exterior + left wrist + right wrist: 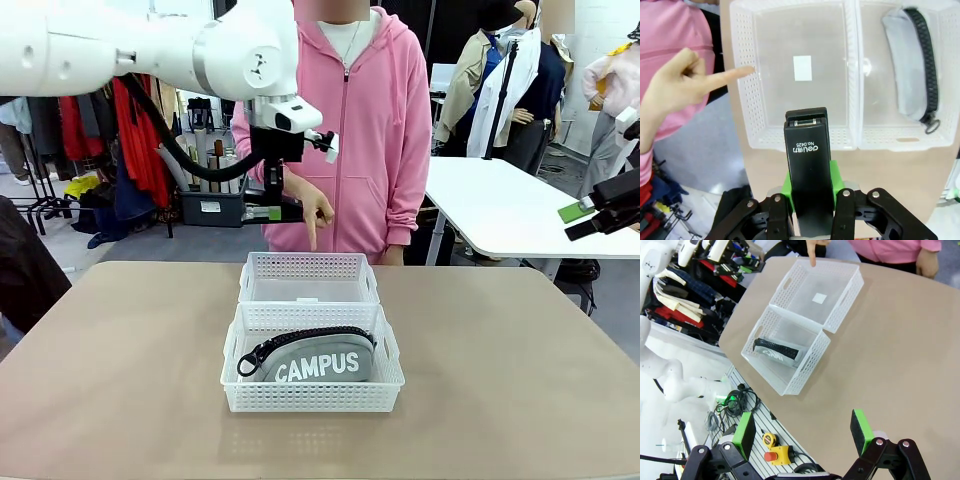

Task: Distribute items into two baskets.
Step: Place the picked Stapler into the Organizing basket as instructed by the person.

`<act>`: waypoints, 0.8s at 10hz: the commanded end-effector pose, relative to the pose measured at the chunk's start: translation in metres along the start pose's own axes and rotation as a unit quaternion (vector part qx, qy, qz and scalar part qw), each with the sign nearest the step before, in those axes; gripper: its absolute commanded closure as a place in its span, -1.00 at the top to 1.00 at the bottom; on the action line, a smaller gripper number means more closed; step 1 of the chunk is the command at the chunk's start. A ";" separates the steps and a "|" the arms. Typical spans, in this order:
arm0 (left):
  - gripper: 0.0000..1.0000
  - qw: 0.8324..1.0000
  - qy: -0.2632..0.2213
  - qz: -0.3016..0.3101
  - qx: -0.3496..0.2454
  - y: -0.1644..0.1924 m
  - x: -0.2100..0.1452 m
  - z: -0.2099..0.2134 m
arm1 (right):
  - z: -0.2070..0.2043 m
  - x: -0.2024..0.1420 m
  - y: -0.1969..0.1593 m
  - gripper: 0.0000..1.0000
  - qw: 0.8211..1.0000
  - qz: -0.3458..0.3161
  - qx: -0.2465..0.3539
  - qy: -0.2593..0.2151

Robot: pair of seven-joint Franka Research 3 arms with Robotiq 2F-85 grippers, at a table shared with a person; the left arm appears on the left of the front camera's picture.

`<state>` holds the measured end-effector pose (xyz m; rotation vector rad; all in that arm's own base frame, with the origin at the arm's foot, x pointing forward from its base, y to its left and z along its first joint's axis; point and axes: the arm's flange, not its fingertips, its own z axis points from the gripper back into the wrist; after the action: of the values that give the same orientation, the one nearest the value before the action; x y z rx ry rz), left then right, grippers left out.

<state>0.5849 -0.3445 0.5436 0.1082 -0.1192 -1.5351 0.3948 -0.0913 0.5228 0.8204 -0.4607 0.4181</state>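
left end effector (810, 200) clamps smooth black stapler (807, 165) above perforated basket (752, 120).

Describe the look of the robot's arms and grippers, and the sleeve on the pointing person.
The left arm is glossy white with rounded joints and a black cable looping below it. The left gripper and right gripper are black linkage fingers with silver bolts and bright green pads. The person's sleeve is pink, part of a zipped hoodie.

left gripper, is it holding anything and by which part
The left gripper is shut on the black stapler, gripping its rear end between the green pads; the front end points toward the empty far basket.
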 end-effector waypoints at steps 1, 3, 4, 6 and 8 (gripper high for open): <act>-1.00 1.000 0.011 0.009 0.011 0.010 0.021 -0.007 | 0.000 0.001 0.002 1.00 1.000 -0.002 0.004 -0.003; -1.00 1.000 0.010 0.015 0.018 0.009 0.033 -0.027 | 0.000 0.001 0.002 1.00 1.000 -0.002 0.004 -0.003; -1.00 1.000 0.007 0.013 0.019 0.011 0.037 -0.038 | 0.000 0.001 0.002 1.00 1.000 -0.002 0.004 -0.003; -1.00 0.999 -0.014 0.023 0.029 0.018 0.039 -0.056 | 0.000 0.001 0.002 1.00 1.000 -0.002 0.004 -0.003; -1.00 0.999 -0.025 0.028 0.038 0.019 0.043 -0.076 | 0.000 0.001 0.002 1.00 1.000 -0.002 0.004 -0.003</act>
<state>0.6144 -0.3855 0.4728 0.1020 -0.1952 -1.5060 0.3948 -0.0914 0.5228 0.8204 -0.4608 0.4180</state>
